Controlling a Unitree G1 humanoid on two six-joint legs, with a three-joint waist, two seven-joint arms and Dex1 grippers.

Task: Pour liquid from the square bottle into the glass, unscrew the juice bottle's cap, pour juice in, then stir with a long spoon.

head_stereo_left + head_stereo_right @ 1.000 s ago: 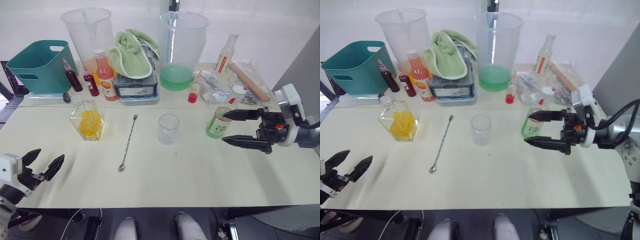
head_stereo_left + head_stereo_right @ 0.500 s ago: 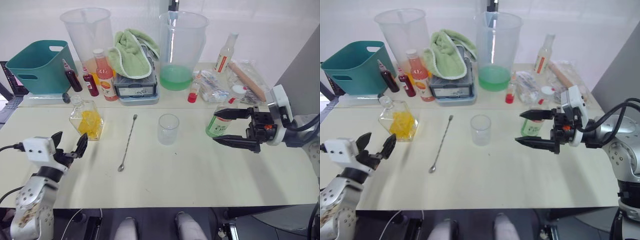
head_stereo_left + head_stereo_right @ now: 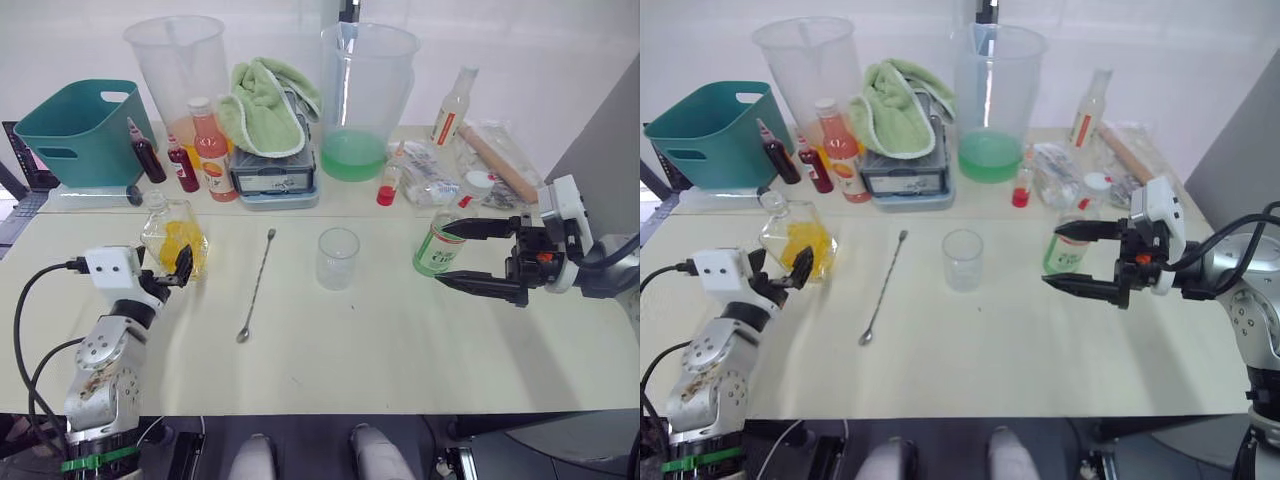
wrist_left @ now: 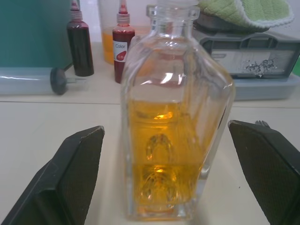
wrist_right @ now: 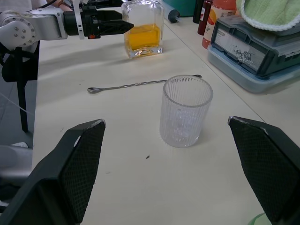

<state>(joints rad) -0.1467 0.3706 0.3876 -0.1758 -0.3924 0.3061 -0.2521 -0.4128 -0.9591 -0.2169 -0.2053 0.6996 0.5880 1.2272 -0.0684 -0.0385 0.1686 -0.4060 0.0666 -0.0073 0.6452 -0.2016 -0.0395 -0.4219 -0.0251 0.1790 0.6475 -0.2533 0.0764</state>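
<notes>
At nine o'clock on the worktop (image 3: 400, 340), the left gripper (image 3: 160, 272) has reached the square bottle (image 3: 172, 236), jaws spread around it; grasping should follow. Right gripper (image 3: 452, 255) waits, jaws spread.

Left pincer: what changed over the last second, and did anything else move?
The left pincer came up from the table's near edge to the square bottle, fingers open either side, not gripping. The right pincer stayed open beside the juice bottle. Glass and long spoon are unmoved.
</notes>
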